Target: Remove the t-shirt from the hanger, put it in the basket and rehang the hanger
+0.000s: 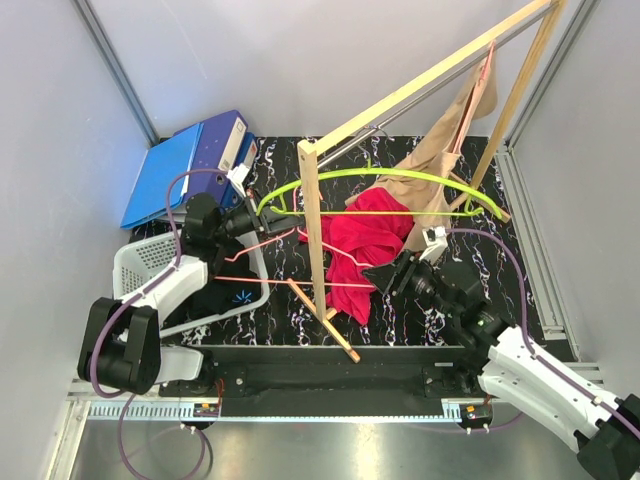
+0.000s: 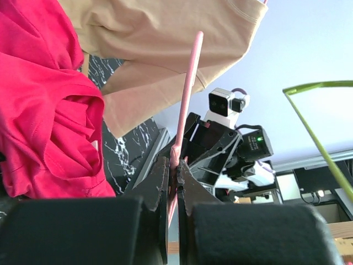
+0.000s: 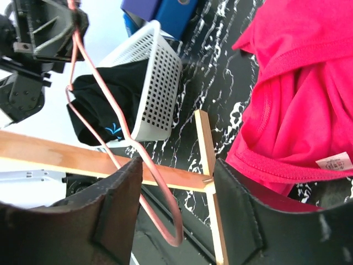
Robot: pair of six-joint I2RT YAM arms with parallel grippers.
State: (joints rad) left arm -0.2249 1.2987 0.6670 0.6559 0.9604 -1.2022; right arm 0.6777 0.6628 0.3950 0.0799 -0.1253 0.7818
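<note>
Presently listed: left gripper (image 2: 175,168), clenched on the wire of a pink hanger (image 2: 189,88), which it holds in the air beside the rack (image 1: 313,230). Right gripper (image 3: 176,176), fingers spread wide and gripping nothing, with the hanger's curved end passing loosely between them. Red t-shirt (image 1: 365,240), crumpled on the black marbled mat (image 1: 280,160) under the rack, just beside the right gripper; in the right wrist view the hanger wire near it is bare, and whether any part still catches the cloth cannot be told. Beige shirt (image 1: 440,150), hanging from the rail at the far right. Green hanger (image 1: 400,175), empty, above the red t-shirt. White basket (image 1: 140,265), left, holding black cloth (image 3: 105,105). Blue binders (image 1: 190,160), far left corner.
</note>
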